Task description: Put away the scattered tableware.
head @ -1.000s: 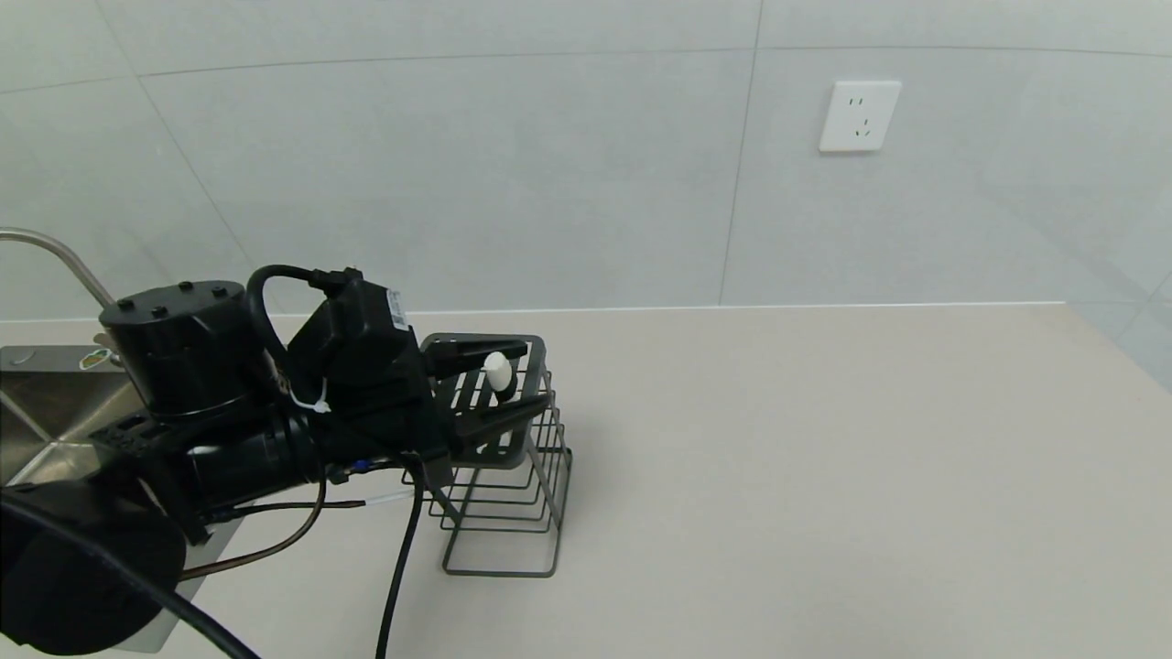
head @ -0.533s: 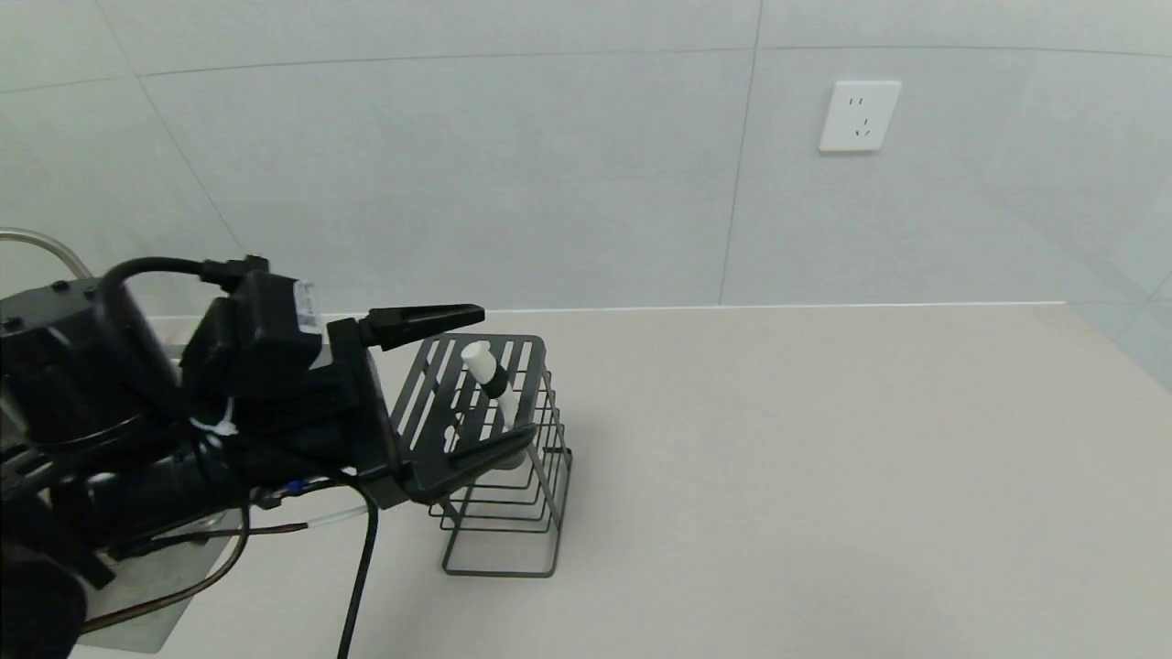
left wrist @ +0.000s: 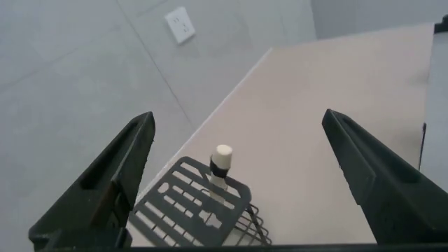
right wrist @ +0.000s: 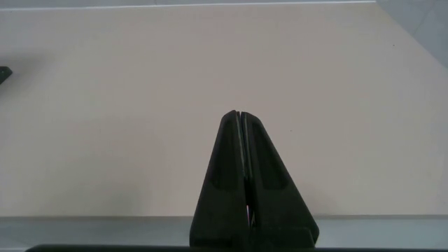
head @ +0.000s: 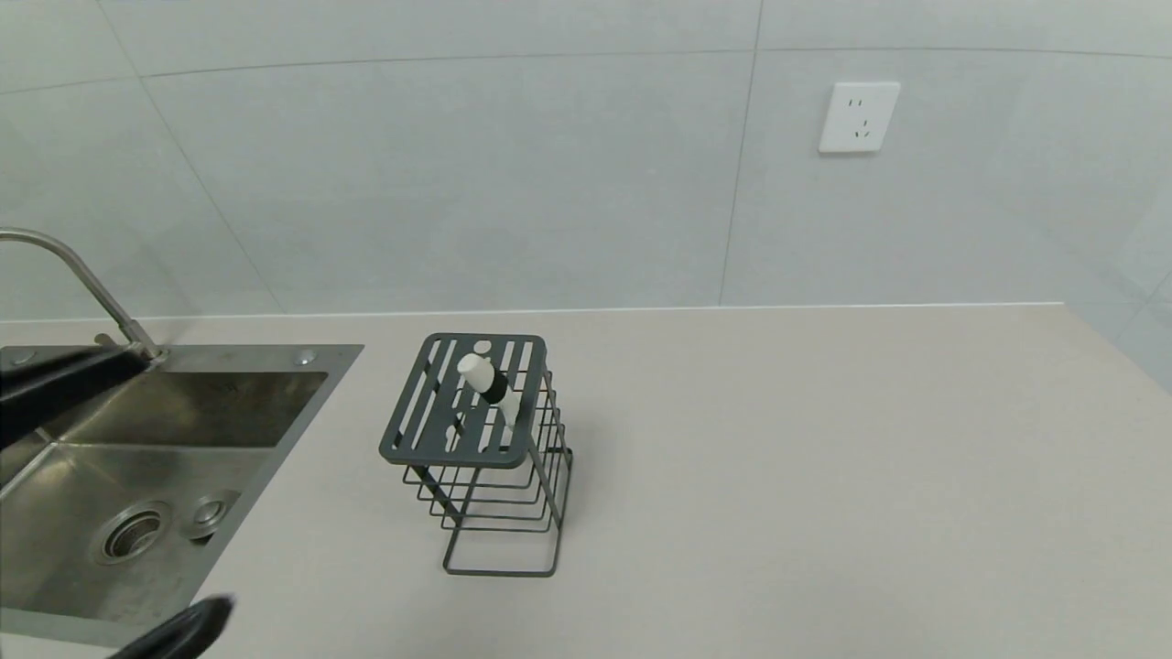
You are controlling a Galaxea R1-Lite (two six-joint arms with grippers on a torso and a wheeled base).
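The left pincer gapes wide and holds nothing. Ahead of it and well apart, the white-handled utensil stands in a slot in the top of the wire rack. The right pincer is pressed closed and empty above the counter.

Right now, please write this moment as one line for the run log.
utensil: standing tilted in rack slot | left gripper: open, empty, clear of rack | right gripper: shut, empty, over counter

Beige countertop, wire rack, inset sink
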